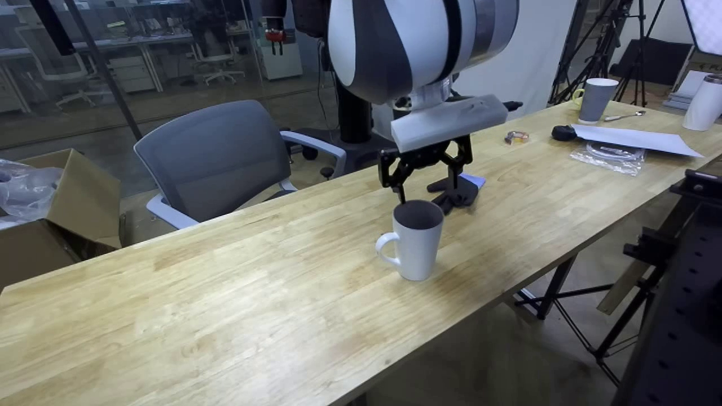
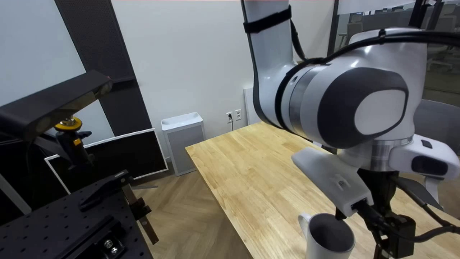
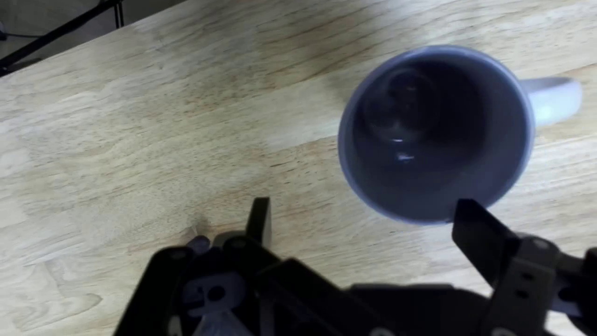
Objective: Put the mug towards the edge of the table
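The white mug [image 1: 418, 251] stands upright on the light wood table [image 1: 225, 299]. Its handle points left in that exterior view, and its inside is dark. The mug [image 2: 326, 248] is cut off at the bottom of an exterior view, on the table [image 2: 244, 172]. My gripper [image 1: 428, 190] is open and empty just above and behind the mug's rim. In the wrist view the mug [image 3: 433, 154] lies ahead of the gripper [image 3: 363, 207]. The right finger overlaps the mug's rim there; I cannot tell if it touches. The left finger is over bare wood.
A dark object with a blue piece [image 1: 459, 194] lies behind the gripper. A greyish cup [image 1: 597, 104], spoon [image 1: 625, 115], paper [image 1: 637, 139], bagged cable [image 1: 612, 155] and white tumbler [image 1: 705, 104] are at the far end. A chair [image 1: 225, 158] stands at the back edge.
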Action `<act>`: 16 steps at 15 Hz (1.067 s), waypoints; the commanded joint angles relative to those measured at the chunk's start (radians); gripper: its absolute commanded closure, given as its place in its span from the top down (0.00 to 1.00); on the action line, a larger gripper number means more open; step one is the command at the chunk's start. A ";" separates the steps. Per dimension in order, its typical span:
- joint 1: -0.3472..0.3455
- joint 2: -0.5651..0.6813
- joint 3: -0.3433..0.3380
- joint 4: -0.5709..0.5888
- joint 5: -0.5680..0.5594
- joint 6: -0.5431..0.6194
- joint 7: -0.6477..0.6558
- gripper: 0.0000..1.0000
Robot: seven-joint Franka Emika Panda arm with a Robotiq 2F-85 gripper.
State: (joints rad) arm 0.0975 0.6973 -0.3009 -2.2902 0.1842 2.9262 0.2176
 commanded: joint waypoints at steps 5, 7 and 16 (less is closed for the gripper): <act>0.013 -0.130 -0.025 0.004 -0.079 -0.105 0.060 1.00; 0.011 -0.149 -0.027 0.007 -0.102 -0.121 0.065 1.00; -0.014 -0.141 -0.014 0.017 -0.158 -0.131 0.056 1.00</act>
State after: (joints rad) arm 0.1071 0.5600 -0.3341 -2.2756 0.0583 2.7972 0.2513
